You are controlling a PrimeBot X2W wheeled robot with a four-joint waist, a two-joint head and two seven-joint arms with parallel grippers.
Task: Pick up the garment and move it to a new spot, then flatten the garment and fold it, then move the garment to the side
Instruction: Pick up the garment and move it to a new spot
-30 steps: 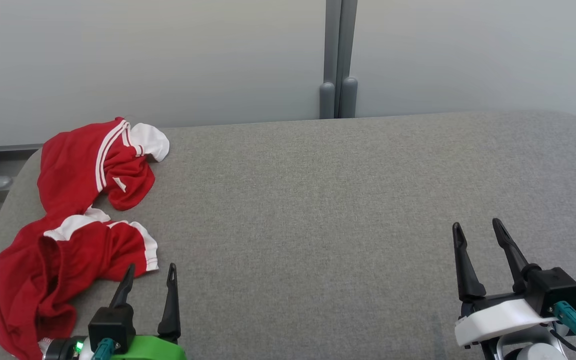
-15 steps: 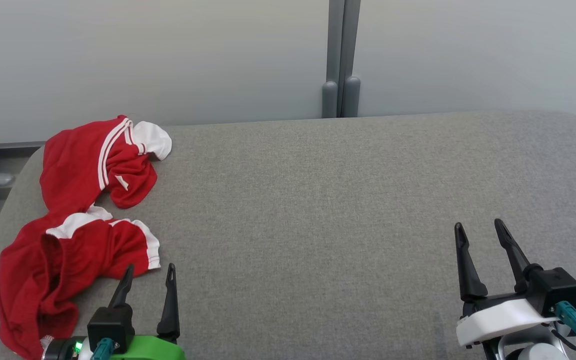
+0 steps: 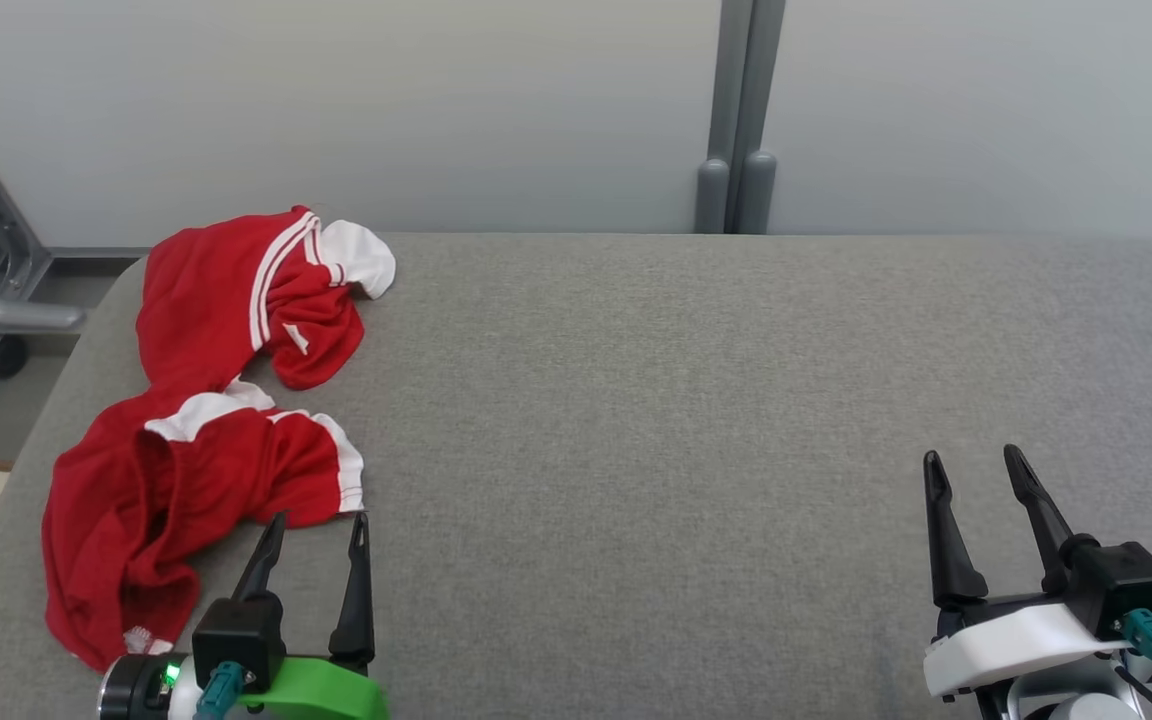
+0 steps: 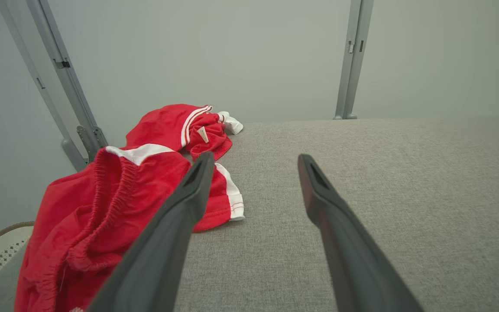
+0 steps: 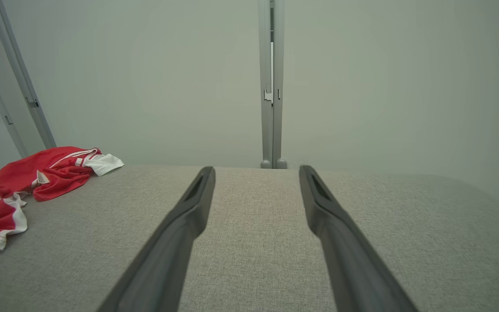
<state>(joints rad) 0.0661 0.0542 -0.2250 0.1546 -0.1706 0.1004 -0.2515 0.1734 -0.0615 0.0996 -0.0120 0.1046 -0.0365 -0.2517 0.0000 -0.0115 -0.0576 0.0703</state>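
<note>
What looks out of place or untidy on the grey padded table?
The red sports shorts lie crumpled and twisted in a heap at the left end of the grey padded table, close to its edge, not spread flat. The left gripper and the right gripper are open and hold nothing. Nothing looks spilled or damaged.

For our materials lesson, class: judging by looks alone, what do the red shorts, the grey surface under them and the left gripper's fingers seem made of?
Red shorts: thin sports fabric, probably polyester; soft creases, gathered elastic waistband.
Grey surface: matte woven upholstery cloth; flecked weave, rounded padded-looking edge.
Left gripper's fingers: probably moulded plastic; dark, smooth, dull sheen.
</note>
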